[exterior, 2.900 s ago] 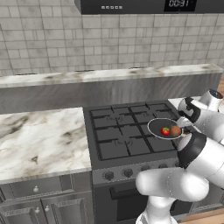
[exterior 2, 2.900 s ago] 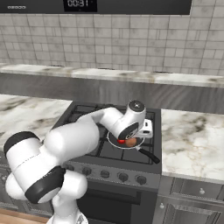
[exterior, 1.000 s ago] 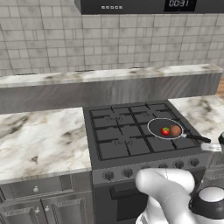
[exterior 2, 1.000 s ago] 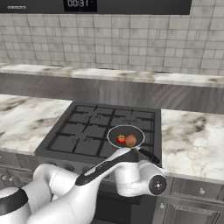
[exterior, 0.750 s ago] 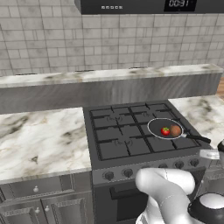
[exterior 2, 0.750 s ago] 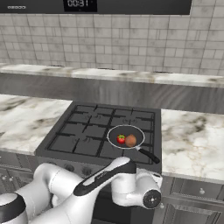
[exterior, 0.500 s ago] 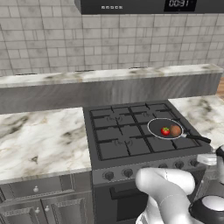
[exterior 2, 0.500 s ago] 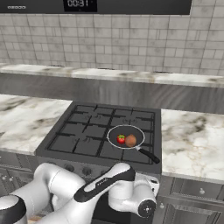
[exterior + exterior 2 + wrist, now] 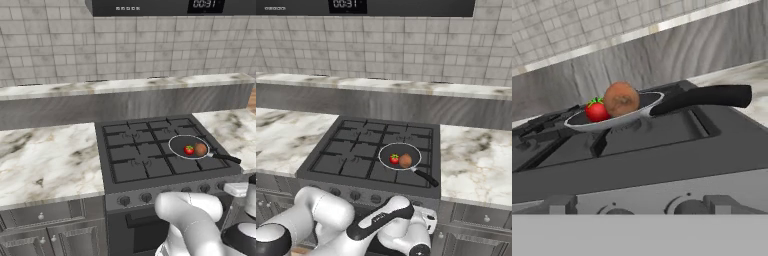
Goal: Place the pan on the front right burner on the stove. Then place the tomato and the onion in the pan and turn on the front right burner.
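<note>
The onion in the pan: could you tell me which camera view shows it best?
The hand view: the onion looms large, side-on, beside the tomato in the pan. The left base view and right base view show it from above as a small brown ball.

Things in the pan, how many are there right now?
2. The tomato lies near the middle of the pan in the left base view, and the onion sits right beside it on the handle side. Nothing else shows inside; the pan is shallow, so little could hide.

Glossy red tomato [image 9: 394, 159] (green top), dull brown onion [image 9: 405, 160], black pan [image 9: 387, 151].
</note>
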